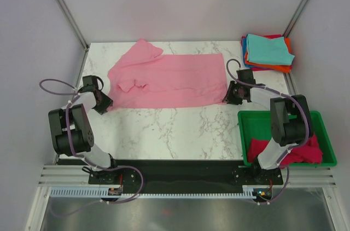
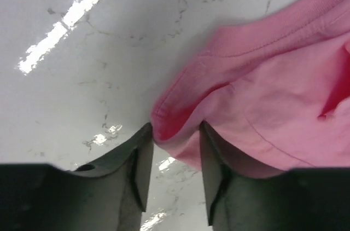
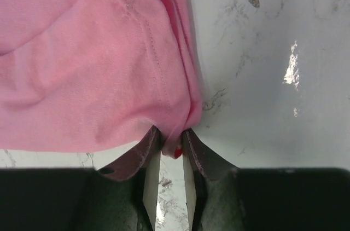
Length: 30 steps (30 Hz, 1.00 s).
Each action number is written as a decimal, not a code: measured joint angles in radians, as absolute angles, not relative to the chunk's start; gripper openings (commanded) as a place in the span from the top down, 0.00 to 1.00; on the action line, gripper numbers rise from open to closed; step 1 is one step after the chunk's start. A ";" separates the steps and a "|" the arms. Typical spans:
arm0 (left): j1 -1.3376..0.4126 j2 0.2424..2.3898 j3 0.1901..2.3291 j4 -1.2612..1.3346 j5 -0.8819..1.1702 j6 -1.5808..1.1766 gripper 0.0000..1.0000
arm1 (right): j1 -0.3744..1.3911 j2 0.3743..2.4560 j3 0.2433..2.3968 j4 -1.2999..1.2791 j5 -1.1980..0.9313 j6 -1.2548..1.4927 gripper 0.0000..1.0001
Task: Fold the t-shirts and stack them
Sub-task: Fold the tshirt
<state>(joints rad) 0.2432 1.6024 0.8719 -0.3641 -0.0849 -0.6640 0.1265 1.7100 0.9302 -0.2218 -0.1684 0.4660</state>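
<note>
So the whole setup sits on a white marble-patterned tabletop [image 1: 175,127] with grey veins and a glossy finish (the wrist views catch bright light glare on it), boxed in by plain pale walls [image 1: 180,1] with thin aluminium frame struts [image 1: 62,4] running up the corners. The large light pink cloth t-shirt [image 1: 175,80] lies spread across the far middle of the table, mostly flat, with a sleeve rumpled on its left side. The left gripper [image 1: 104,102] is at the shirt's near-left corner. Its dark fingers [image 2: 141,160] stand apart with the bunched hem wedged between the tips, touching both, but I can't tell if that's actually a squeeze. The right gripper [image 1: 231,97] is at the near-right corner, and its fingers [image 3: 199,160] are nearly together, pinching a fold of the pink edge. In the far right corner there's a stack of folded t-shirts [image 1: 267,50] — teal on top, with orange, blue and red edges peeking out underneath. Near right sits a green plastic bin [image 1: 252,127] with a crumpled magenta t-shirt [image 1: 306,151] inside.
</note>
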 measured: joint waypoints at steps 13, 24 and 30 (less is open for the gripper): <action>0.270 1.507 0.913 -0.352 -0.161 -0.654 0.98 | 0.100 1.707 0.912 -0.206 -0.193 0.472 1.00; 0.280 1.395 0.859 -0.428 -0.158 -0.653 0.44 | 0.091 1.608 0.845 -0.279 -0.150 0.474 0.21; 0.284 1.322 0.848 -0.495 -0.182 -0.643 0.50 | 0.080 1.518 0.846 -0.308 -0.071 0.447 0.08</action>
<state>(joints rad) 0.2844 1.3224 0.8482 -0.4953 -0.1822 -0.6434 0.0799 1.5185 0.8455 -0.3084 -0.0708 0.4469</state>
